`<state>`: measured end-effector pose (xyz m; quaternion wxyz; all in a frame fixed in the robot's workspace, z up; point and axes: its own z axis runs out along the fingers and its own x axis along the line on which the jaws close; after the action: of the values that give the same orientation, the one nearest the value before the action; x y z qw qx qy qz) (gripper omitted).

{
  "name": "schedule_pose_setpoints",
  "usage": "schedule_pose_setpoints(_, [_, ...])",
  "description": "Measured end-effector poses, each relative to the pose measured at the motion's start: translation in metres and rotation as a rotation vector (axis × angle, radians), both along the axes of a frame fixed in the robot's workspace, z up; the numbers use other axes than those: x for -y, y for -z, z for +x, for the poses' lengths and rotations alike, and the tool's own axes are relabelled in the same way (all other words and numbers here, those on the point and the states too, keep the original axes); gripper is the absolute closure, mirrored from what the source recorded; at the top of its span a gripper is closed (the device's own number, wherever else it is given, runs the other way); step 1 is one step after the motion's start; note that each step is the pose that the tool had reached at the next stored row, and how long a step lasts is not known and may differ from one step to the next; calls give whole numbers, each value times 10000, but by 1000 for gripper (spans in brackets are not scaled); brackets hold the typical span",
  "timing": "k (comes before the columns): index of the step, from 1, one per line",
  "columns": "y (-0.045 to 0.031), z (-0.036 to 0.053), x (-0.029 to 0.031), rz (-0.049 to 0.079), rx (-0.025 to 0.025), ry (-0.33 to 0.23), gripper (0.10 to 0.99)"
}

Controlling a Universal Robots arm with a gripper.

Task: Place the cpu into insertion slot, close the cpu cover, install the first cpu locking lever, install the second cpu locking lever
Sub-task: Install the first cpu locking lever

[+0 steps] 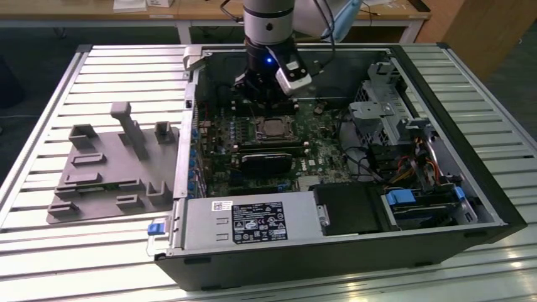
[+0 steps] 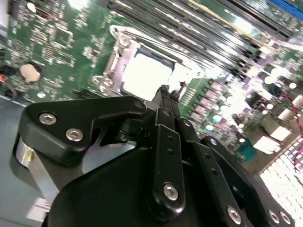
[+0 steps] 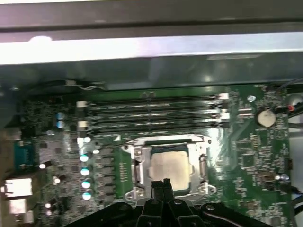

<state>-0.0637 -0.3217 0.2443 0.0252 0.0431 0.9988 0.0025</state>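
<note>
Our gripper [image 3: 164,182] hung with its fingertips pressed together on nothing, just over the edge of the cpu [image 3: 169,165], which sat in the insertion slot under the cpu cover [image 3: 136,166]. We judged a descending tip might scrape the cpu or slip off the thin locking lever [image 3: 163,138]. Memory slots [image 3: 151,113] lay just beyond the cpu, crowding any sideways sweep.

Your exterior view stands well back from the computer case [image 1: 336,267], high above it, looking down into its open side with the counter [image 1: 84,251] around it. Both wrist views ride behind the end effector [image 3: 165,182], close inside the case, facing the board [image 3: 258,161]: the first wrist view squarely, the second wrist view aslant. All three share the cpu [image 1: 273,129].
</note>
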Motion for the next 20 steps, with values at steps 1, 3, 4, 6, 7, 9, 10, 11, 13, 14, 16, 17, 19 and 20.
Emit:
schedule_pose_setpoints(1, [0, -30, 0, 0, 1, 0, 984])
schedule_pose_setpoints(3, [0, -89, 0, 0, 3, -1, 984])
schedule_pose_setpoints(4, [0, -121, 0, 1, 4, 0, 984])
schedule_pose_setpoints(6, [0, -183, 0, 0, 6, -2, 984])
schedule_pose_setpoints(7, [0, -215, 0, 0, 8, -1, 984])
schedule_pose_setpoints(9, [0, -273, 0, 0, 11, 0, 984])
schedule_pose_setpoints(10, [0, -303, 0, 0, 13, -1, 984])
schedule_pose_setpoints(11, [0, -327, 0, 0, 16, 0, 984])
schedule_pose_setpoints(13, [0, -362, 0, 0, 20, 0, 984])
schedule_pose_setpoints(14, [0, -379, 0, 0, 24, 0, 984])
schedule_pose_setpoints(16, [0, -419, 0, 0, 34, -2, 984])
schedule_pose_setpoints(17, [0, -439, 0, 5, 41, -1, 984])
schedule_pose_setpoints(19, [0, -467, 0, 79, 67, -1, 984])
schedule_pose_setpoints(20, [0, -477, 0, 153, 84, 0, 984])
